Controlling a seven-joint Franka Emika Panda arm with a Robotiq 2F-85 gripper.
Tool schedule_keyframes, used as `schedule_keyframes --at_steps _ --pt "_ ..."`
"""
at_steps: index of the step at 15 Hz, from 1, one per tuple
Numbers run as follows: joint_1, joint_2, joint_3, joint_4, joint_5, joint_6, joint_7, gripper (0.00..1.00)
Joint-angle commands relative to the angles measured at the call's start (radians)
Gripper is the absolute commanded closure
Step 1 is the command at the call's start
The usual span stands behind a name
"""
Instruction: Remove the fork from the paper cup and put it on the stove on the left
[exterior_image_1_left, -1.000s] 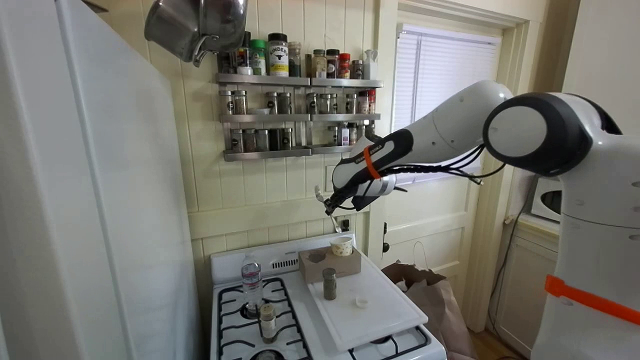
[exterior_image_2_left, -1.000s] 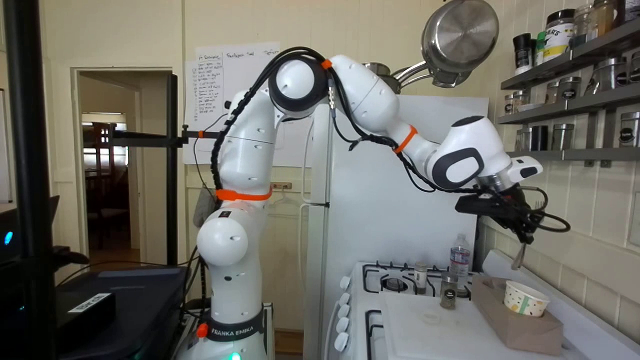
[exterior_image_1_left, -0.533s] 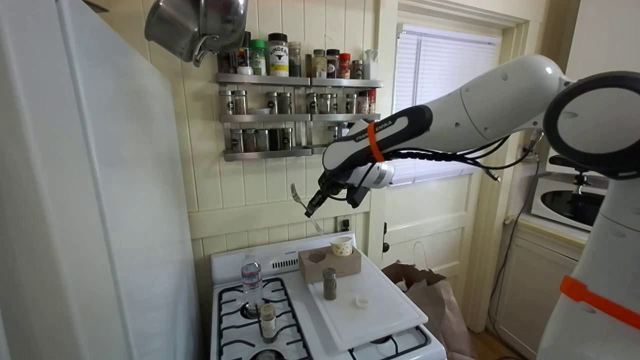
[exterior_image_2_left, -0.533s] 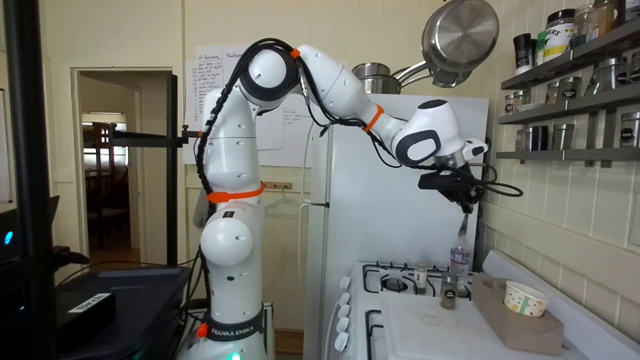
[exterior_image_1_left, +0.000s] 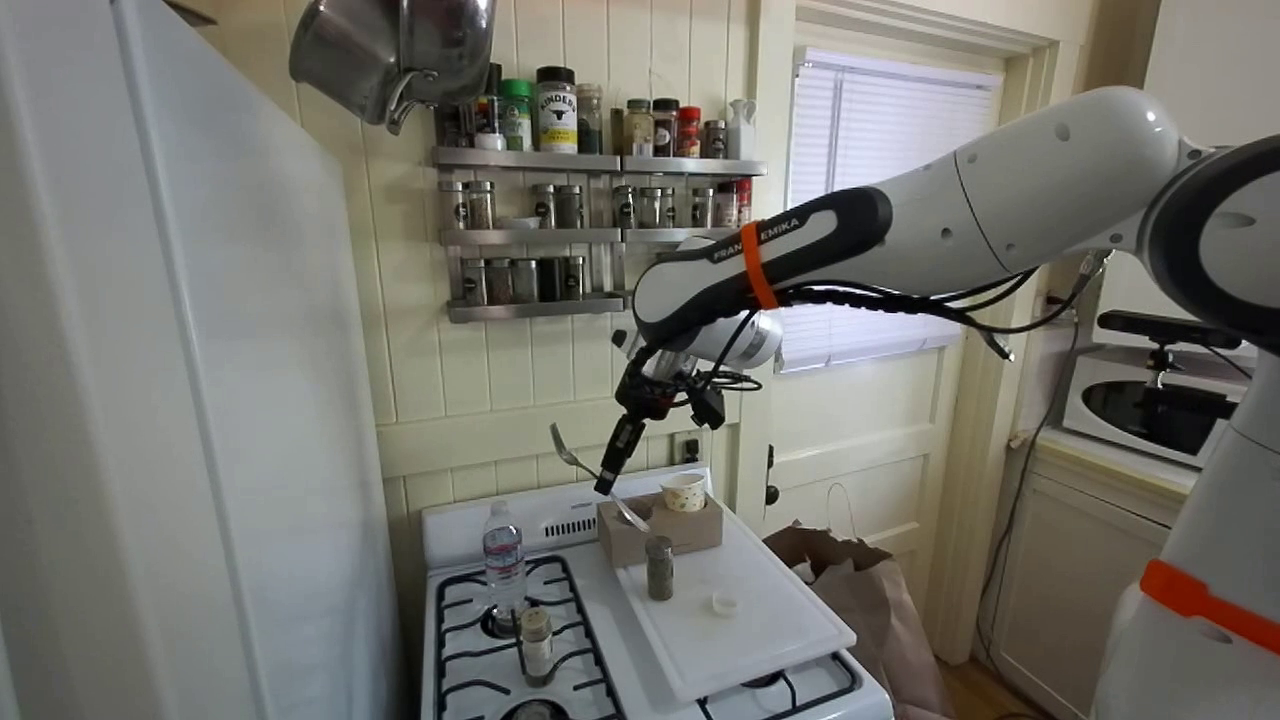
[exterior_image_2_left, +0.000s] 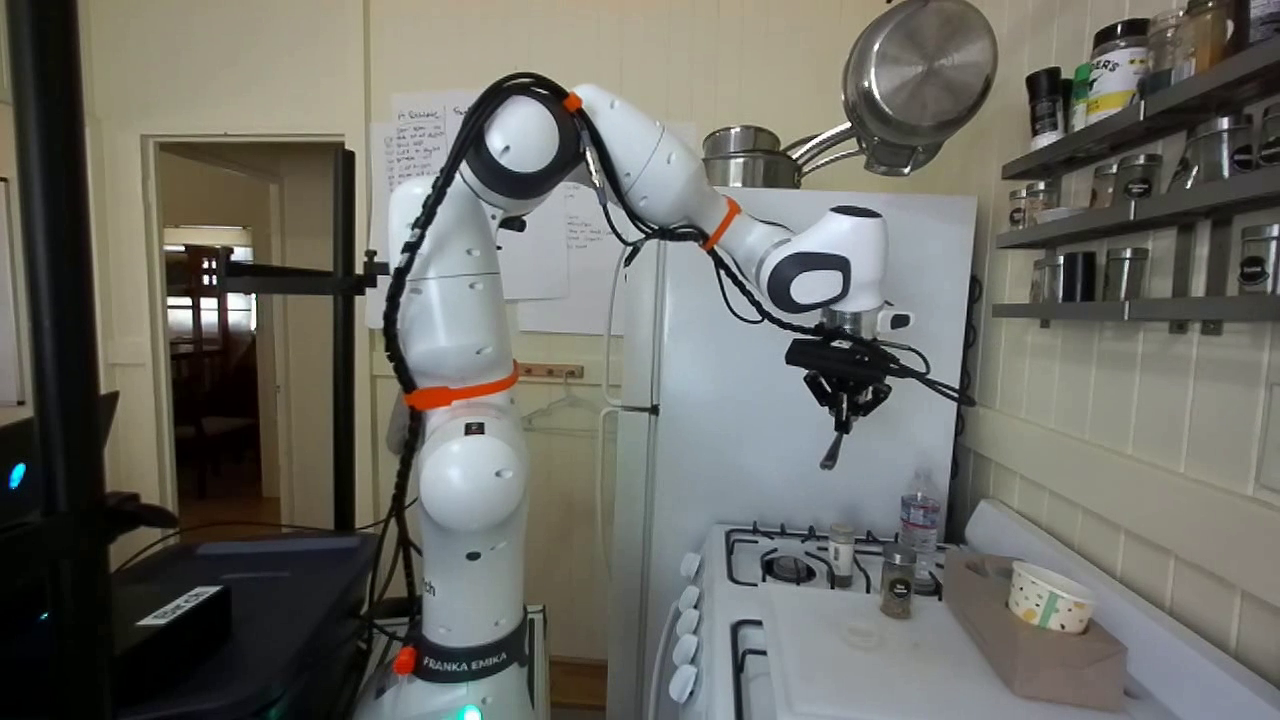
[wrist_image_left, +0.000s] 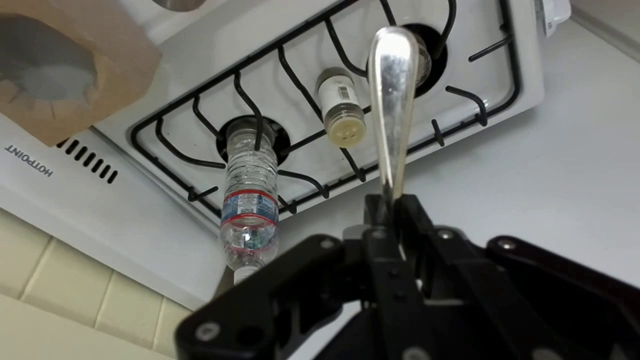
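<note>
Clenched by the black 2-fingered gripper (wrist_image_left: 392, 206), the slender silver fork (wrist_image_left: 394, 105) has swung from the speckled paper cup (exterior_image_2_left: 1050, 599) toward the left side of the white stove (exterior_image_1_left: 608, 605), so placing seems next.

Bottle (exterior_image_1_left: 503, 562) near shaker (exterior_image_1_left: 537, 645); spice jars (exterior_image_1_left: 569, 208) on wall shelves (exterior_image_1_left: 560, 237); paper bag (exterior_image_1_left: 882, 615).

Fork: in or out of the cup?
Out: wrist view shows the tool gripping the fork; both exterior views show it clear of the paper cup.
</note>
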Motion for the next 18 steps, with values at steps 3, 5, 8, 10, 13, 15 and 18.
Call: schedule_keyframes --at_steps 3,5,8,10,13,15,18 --pt "0.021 0.002 -0.019 0.003 -0.006 -0.001 0.005 0.97" --pt "0.050 0.054 -0.003 0.047 -0.015 -0.112 -0.052 0.97" --pt "0.099 0.098 0.034 0.052 0.048 -0.156 -0.119 0.97" --pt "0.111 0.126 0.051 0.064 0.056 -0.225 -0.155 0.97" --pt "0.099 0.134 0.067 0.068 -0.052 -0.375 -0.077 0.97" --pt "0.100 0.129 0.072 0.052 -0.025 -0.324 -0.097 0.97" --pt "0.095 0.129 0.071 0.052 -0.029 -0.328 -0.096 0.89"
